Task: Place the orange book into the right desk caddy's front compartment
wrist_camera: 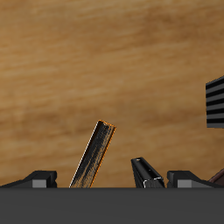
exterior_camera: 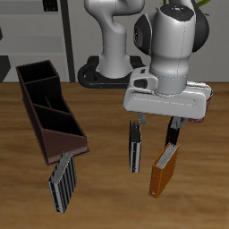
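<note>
The gripper hangs beneath the white wrist housing above the middle of the wooden table, its two dark fingers pointing downward and set apart in the exterior view. The orange book stands on edge on the table in front of the gripper, with both fingertips behind and clear of the book. In the wrist view the orange book appears as a thin, tilted slab seen edge-on, with the dark top of a striped book just beside it, and both fingertips are clearly distinguishable there. The jaws therefore read as spread and not clamped on the book. A striped book stands upright just beside the orange book, near one finger, and it also shows as a dark slab near a fingertip in the wrist view. The right desk caddy lies well apart from the orange book, as a long dark maroon box running diagonally from the back of the table toward the front edge, with dividers visible inside. A second striped book leans at the caddy's end nearest the front edge. The orange book is outside the caddy
</note>
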### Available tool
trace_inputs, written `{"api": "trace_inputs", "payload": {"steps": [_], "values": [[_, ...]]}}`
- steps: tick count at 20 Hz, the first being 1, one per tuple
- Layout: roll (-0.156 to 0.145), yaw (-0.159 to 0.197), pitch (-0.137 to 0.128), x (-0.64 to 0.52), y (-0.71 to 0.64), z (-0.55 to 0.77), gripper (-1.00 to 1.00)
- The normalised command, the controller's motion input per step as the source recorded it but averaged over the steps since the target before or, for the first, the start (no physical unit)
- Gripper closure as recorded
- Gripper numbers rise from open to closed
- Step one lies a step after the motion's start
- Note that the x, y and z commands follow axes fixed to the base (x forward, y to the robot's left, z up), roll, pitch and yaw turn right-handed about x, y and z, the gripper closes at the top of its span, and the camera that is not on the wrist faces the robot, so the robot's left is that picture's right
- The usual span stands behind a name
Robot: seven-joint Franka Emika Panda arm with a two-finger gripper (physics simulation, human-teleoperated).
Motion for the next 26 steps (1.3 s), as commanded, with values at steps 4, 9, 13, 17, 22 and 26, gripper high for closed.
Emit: {"api": "trace_inputs", "payload": {"steps": [4, 9, 13, 17, 22, 26], "values": [[0.001, -0.047, 0.004, 0.10, 0.06, -0.26, -1.00], [0.012, -0.031, -0.010, 0.10, 0.12, -0.28, -1.00], [0.008, 0.007, -0.027, 0.10, 0.15, -0.26, -1.00], [-0.003, -0.026, 0.018, 0.07, 0.07, -0.24, -1.00], [0.001, -0.024, 0.012, 0.05, 0.00, -0.31, -1.00], [-0.008, -0.014, 0.024, 0.04, -0.06, -0.25, -1.00]]}}
